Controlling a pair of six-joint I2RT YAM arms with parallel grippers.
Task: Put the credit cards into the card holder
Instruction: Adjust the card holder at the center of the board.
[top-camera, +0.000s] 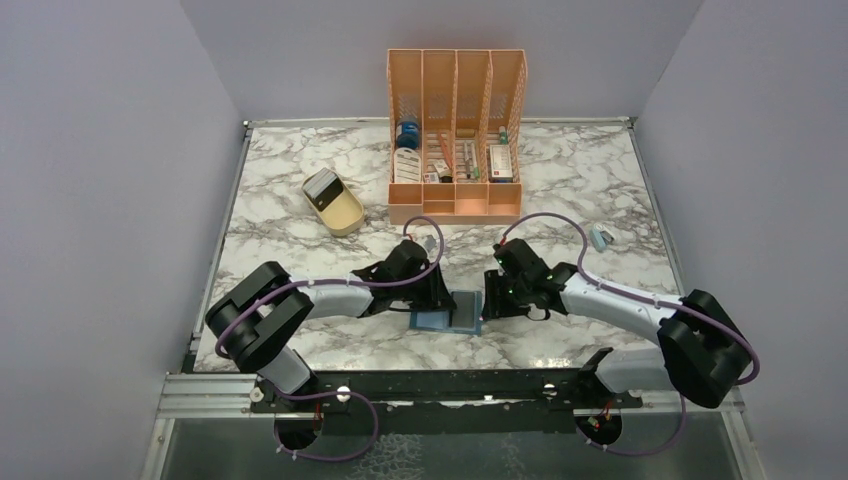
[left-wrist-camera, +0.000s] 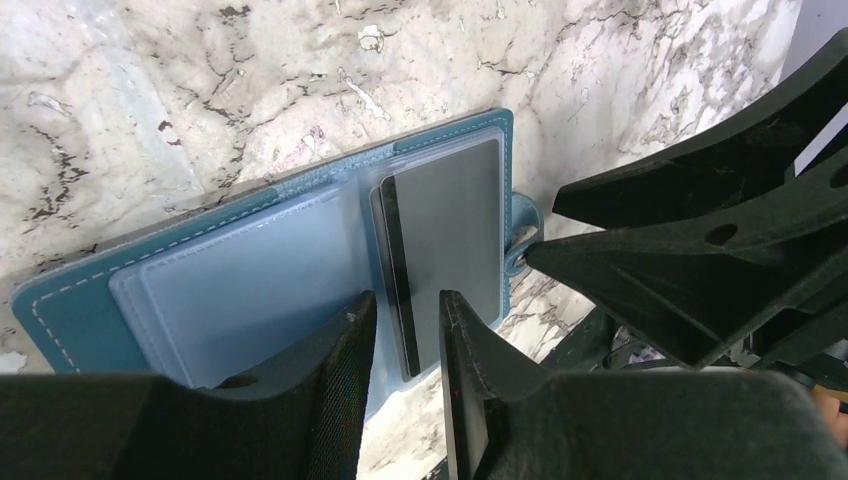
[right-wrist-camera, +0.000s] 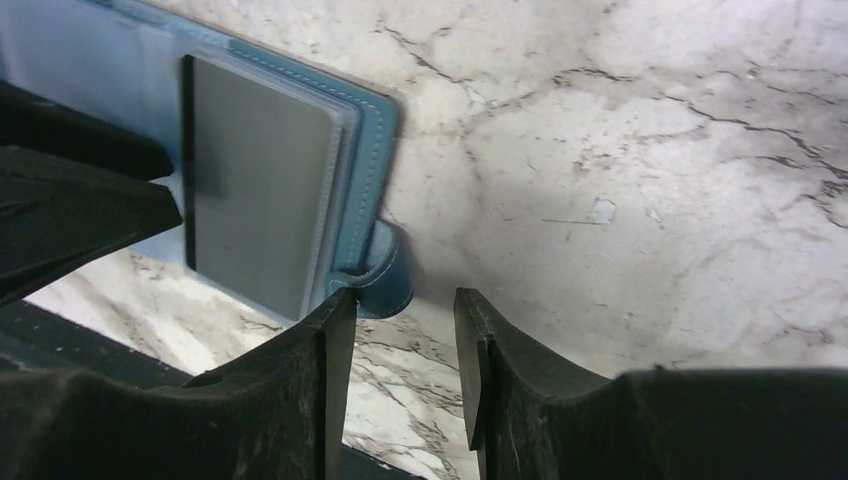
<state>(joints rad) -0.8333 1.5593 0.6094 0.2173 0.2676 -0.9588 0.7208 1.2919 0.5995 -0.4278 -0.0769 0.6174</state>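
- Card holder (top-camera: 448, 312) lies opened flat on the marble counter (top-camera: 300, 260), near the front edge, between the two arms. Teal outside, paler blue sleeves inside.
- One grey credit card (left-wrist-camera: 450, 240) sits in the sleeve on the snap tab (right-wrist-camera: 385, 280) side. The edge with its dark stripe faces the fold. Cannot tell whether that edge is fully under the plastic.
- The other sleeve (left-wrist-camera: 250, 290) looks empty.
- Left gripper (left-wrist-camera: 405, 300) is low over the holder, its fingers set narrow. The card's near end shows flat in the gap between them, and nothing looks pinched.
- Right gripper (right-wrist-camera: 405, 300) is at the tab side, fingers narrowly parted with bare counter between them and nothing held. Its inner finger (right-wrist-camera: 335, 340) is at, or just touching, the holder's rim beside the tab.
- A beige tray (top-camera: 350, 215) stands well back on the left. A flat grey rectangle (top-camera: 322, 186) rests on its far end, possibly another card.
- A small pale item (top-camera: 601, 238) lies out on the right, too small to name.
- An orange slotted organiser (top-camera: 457, 135) stands at the back.
- Judgement: one card is in or nearly in. Any remaining cards have yet to be fetched and slid in.
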